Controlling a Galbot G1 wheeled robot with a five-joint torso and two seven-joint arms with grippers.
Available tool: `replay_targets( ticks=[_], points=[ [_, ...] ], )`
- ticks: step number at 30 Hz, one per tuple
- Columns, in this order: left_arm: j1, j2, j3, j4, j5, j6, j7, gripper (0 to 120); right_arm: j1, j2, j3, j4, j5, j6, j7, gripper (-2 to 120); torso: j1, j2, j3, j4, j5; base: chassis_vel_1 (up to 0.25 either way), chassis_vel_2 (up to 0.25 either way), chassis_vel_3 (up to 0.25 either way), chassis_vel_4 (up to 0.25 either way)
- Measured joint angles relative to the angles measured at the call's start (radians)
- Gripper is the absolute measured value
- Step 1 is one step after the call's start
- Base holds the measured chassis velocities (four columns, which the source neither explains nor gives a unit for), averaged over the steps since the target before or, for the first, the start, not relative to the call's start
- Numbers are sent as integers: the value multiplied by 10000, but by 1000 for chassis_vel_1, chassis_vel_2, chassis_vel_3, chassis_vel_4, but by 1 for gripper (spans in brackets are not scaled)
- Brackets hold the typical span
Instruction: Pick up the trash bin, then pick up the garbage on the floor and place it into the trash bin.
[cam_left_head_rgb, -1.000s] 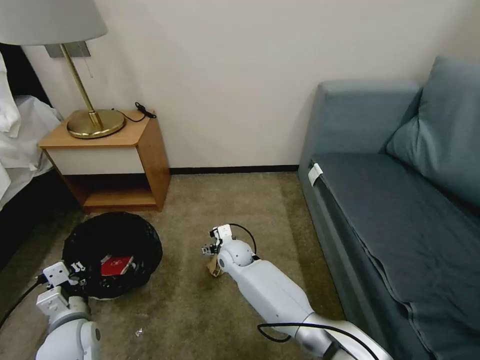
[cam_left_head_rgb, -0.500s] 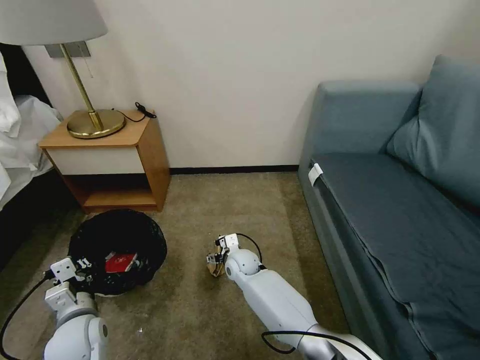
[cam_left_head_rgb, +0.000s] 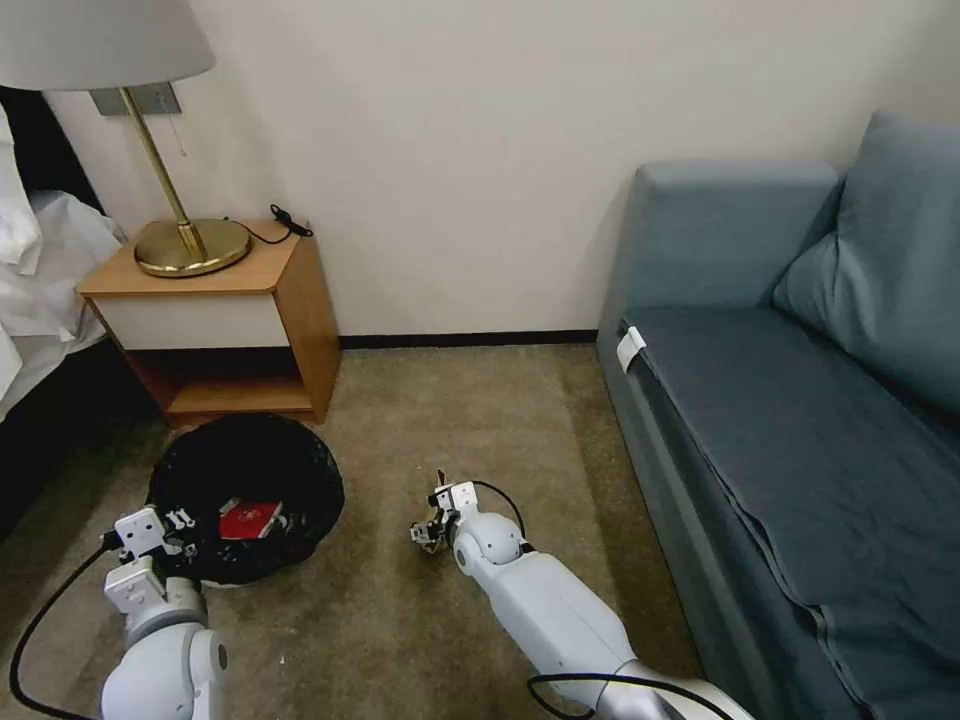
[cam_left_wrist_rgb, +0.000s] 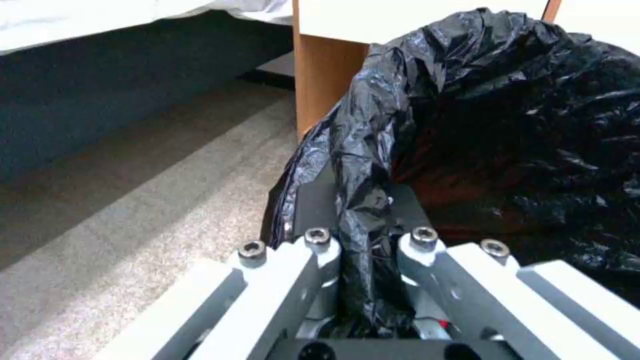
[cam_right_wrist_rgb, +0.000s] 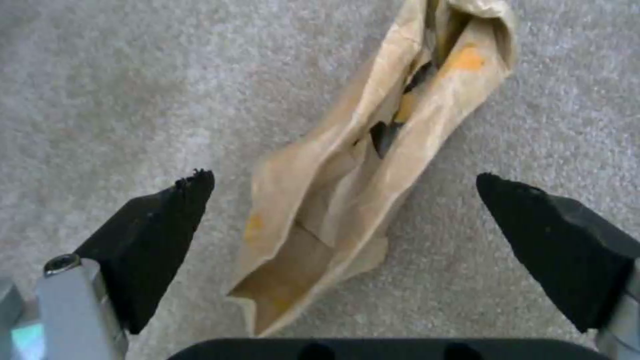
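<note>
The trash bin (cam_left_head_rgb: 245, 490) with its crinkled black bag stands on the carpet at the left, and a red-and-white carton (cam_left_head_rgb: 250, 520) lies inside it. My left gripper (cam_left_wrist_rgb: 363, 235) is shut on the bin's bagged rim (cam_left_wrist_rgb: 360, 200) at its near edge. A crumpled tan-brown paper scrap (cam_right_wrist_rgb: 360, 165), one piece of the garbage, lies on the carpet in mid-floor. My right gripper (cam_right_wrist_rgb: 343, 190) is low over it and open, a black fingertip (cam_right_wrist_rgb: 167, 210) on either side of the scrap without touching it. In the head view that gripper (cam_left_head_rgb: 428, 530) hides most of the scrap.
A wooden nightstand (cam_left_head_rgb: 230, 320) with a brass lamp (cam_left_head_rgb: 185, 240) stands just behind the bin. A bed with white linen (cam_left_head_rgb: 40, 290) is at far left. A blue-grey sofa (cam_left_head_rgb: 790, 400) runs along the right. Carpet lies between bin and sofa.
The right gripper has come down toward the scrap on the floor. The left arm has shifted the bin slightly right and away, still holding its rim.
</note>
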Motion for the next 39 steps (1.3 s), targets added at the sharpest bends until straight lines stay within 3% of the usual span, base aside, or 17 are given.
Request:
replay_targets(
  ticks=[10,21,26,37,39],
  points=[
    [-5,0,75,42,70,-5,-11,4,180,-2,420,-937,-434,716,-795,100,0,0,0,0,0,0,0,0,0],
    [-1,0,104,19,98,-12,-42,4,118,-2,569,-1089,-929,1192,-2249,100,0,-2,-1,0,0,0,0,0,0],
    [5,0,117,12,99,-32,-53,4,71,-2,576,-1235,-1078,1416,-2463,99,0,-2,0,0,0,0,0,0,0],
    [57,0,87,-45,80,-47,-58,4,-19,-2,664,-1602,-1284,2060,-2840,64,0,-1,0,0,0,0,0,0,0],
    [80,0,68,-74,68,-50,-60,4,-50,-2,666,-1709,-1285,2208,-2923,53,0,-2,0,0,0,0,0,0,0]
  ],
)
